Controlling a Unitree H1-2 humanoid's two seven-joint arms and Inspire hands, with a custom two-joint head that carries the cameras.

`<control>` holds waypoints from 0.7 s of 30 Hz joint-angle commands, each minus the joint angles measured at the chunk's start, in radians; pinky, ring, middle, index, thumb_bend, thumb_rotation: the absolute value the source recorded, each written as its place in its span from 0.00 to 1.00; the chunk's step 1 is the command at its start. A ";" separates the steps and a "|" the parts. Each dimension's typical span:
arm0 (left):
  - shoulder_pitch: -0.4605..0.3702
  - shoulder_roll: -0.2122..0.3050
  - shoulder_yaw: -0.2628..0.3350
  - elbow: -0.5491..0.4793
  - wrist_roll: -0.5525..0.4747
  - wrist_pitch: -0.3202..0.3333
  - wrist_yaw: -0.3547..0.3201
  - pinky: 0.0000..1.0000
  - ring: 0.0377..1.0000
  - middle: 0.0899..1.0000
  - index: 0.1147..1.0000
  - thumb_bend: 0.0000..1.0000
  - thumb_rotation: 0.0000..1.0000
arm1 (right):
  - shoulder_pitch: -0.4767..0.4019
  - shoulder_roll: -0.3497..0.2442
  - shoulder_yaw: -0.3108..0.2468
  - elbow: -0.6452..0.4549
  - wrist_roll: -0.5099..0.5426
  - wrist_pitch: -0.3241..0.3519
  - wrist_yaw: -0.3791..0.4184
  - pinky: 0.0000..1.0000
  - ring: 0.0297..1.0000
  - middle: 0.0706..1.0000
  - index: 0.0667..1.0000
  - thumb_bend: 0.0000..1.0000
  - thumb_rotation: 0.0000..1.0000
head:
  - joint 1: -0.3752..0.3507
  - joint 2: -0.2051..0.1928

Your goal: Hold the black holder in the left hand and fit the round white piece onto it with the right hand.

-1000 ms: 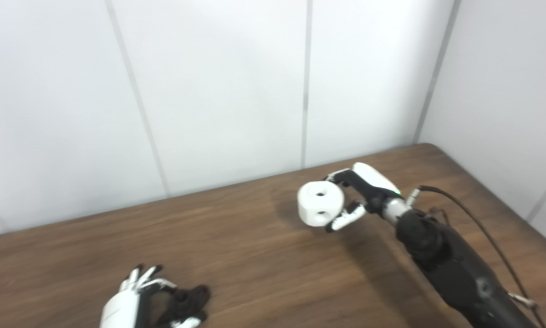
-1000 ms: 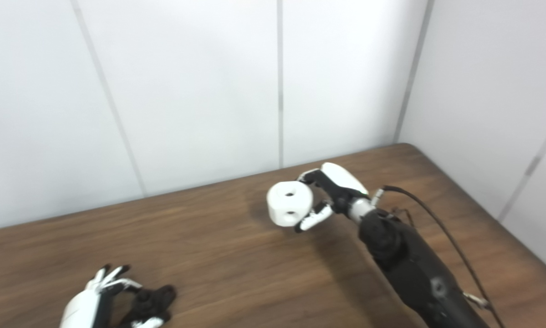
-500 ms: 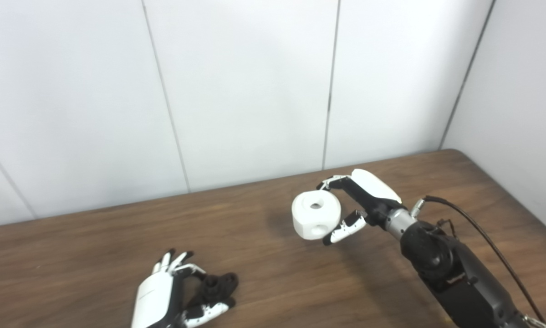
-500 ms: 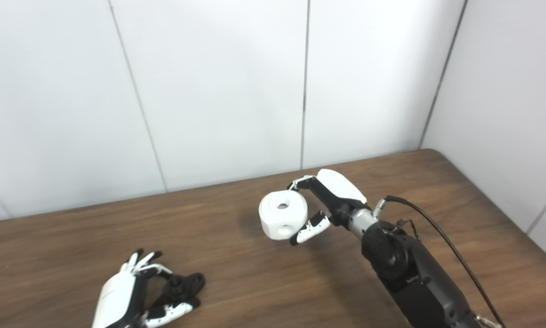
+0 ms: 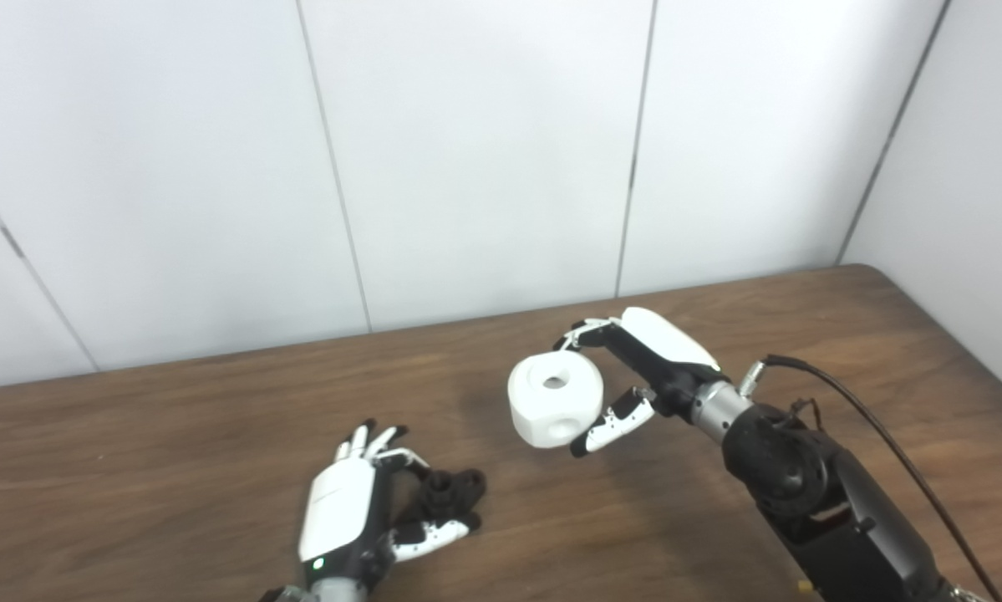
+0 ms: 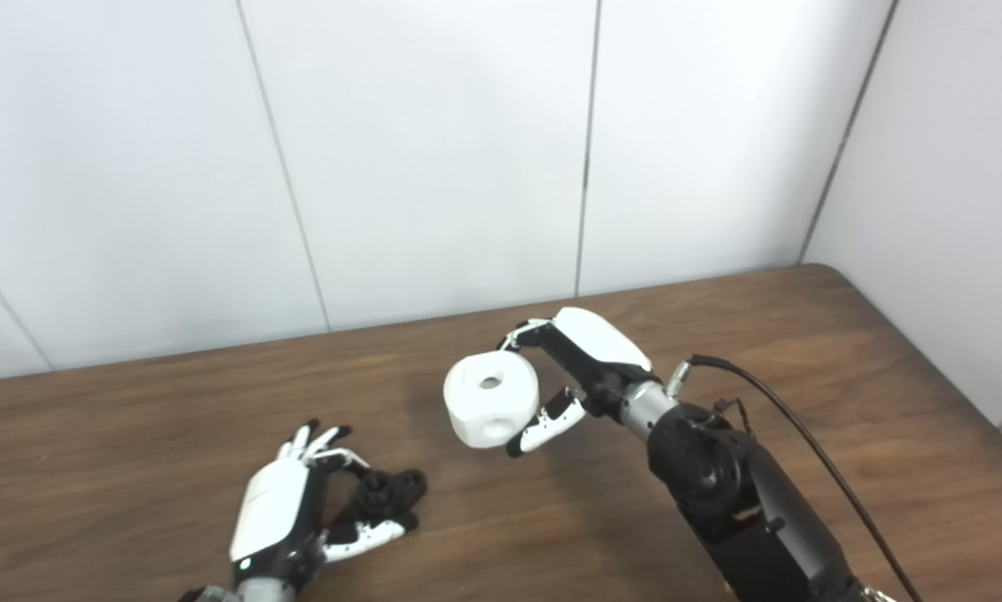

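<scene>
Nearer now, right hand [image 5: 634,376] grips white piece [image 5: 555,400]; left hand [image 5: 358,510] clutches black holder [image 5: 453,493] (on bare table [image 5: 175,468]).

Bright, even overhead lighting, white wall panels [image 5: 484,159] slightly washed out, soft shadows lay on the wooden table [image 5: 133,468] toward 9 o'clock of each hand, mild overall softness, no glare.

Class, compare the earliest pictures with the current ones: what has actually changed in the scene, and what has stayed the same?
Mostly the camera turned: walls, table and the left hand slid across the picture together. The right hand carried the round white piece slightly lower, toward the left hand. Unchanged: both grips, with the left hand still shut on the black holder; the parts remain apart.
</scene>
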 commanded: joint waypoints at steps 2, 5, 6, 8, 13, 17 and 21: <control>0.031 -0.016 -0.043 0.073 -0.001 0.004 -0.035 1.00 1.00 0.88 0.41 0.52 0.05 | -0.045 0.010 0.000 -0.043 -0.013 -0.020 -0.014 0.94 0.88 0.76 0.44 0.50 0.14 | 0.004 0.002; 0.032 -0.020 -0.048 0.074 -0.001 0.009 -0.037 1.00 1.00 0.88 0.41 0.52 0.05 | -0.044 0.024 0.008 -0.043 -0.015 -0.032 -0.020 0.93 0.88 0.75 0.44 0.50 0.14 | 0.011 0.006; 0.032 -0.022 -0.049 0.076 -0.003 0.010 -0.036 1.00 1.00 0.88 0.41 0.52 0.05 | -0.045 0.031 0.010 -0.040 -0.014 -0.040 -0.023 0.93 0.88 0.75 0.44 0.50 0.14 | 0.012 0.007; 0.034 -0.024 -0.051 0.076 -0.004 0.012 -0.036 1.00 1.00 0.88 0.41 0.52 0.05 | -0.046 0.040 0.012 -0.036 -0.012 -0.052 -0.026 0.92 0.88 0.75 0.44 0.50 0.14 | 0.014 0.008; 0.039 -0.031 -0.058 0.075 0.000 0.017 -0.036 1.00 1.00 0.88 0.41 0.52 0.05 | -0.048 0.081 0.033 -0.021 -0.024 -0.076 -0.036 0.91 0.87 0.74 0.44 0.50 0.14 | 0.020 0.012; 0.045 -0.034 -0.062 0.066 0.002 0.022 -0.040 1.00 1.00 0.88 0.41 0.52 0.05 | -0.044 0.105 0.043 -0.019 -0.024 -0.077 -0.035 0.93 0.88 0.75 0.44 0.50 0.14 | 0.027 0.018; 0.051 -0.036 -0.066 0.061 0.000 0.019 -0.037 1.00 1.00 0.88 0.41 0.52 0.05 | -0.039 0.130 0.050 -0.012 -0.019 -0.086 -0.044 0.95 0.89 0.76 0.44 0.50 0.14 | 0.035 0.022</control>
